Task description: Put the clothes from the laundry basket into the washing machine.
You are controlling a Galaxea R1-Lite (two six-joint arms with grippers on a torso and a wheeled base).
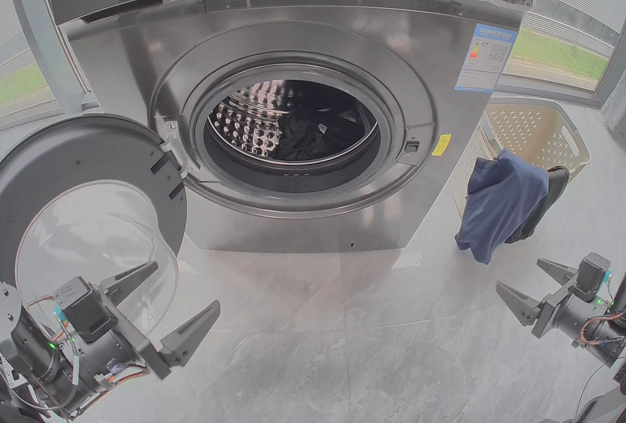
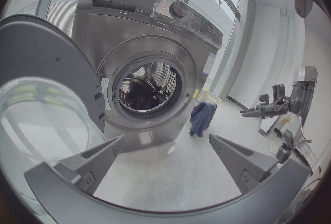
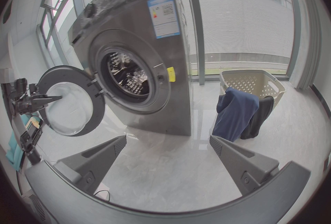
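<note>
Silver-grey metal front-loading washing machine (image 1: 417,53) stands far centre, its round glass-windowed door (image 1: 72,157) swung wide open to the left. Dark crumpled clothes (image 1: 306,131) already lie inside the steel drum (image 1: 248,124). Beige perforated plastic laundry basket (image 1: 541,124) sits on the floor just right of the machine; touching its side or not, I can't tell. Navy blue garment (image 1: 502,203) hangs over the basket's near rim, draped down the outside toward the floor. A black garment (image 1: 551,189) hangs over the same rim just right of it, partly under the blue one. My left claw (image 1: 184,286) hovers near left, just in front of the open door, fingers spread wide, holding nothing. My right claw (image 1: 520,273) hovers near right, nearer than the hanging blue garment and apart from it, fingers also spread, empty. Pale grey glossy tiled floor (image 1: 339,339) lies between both claws and the machine.
</note>
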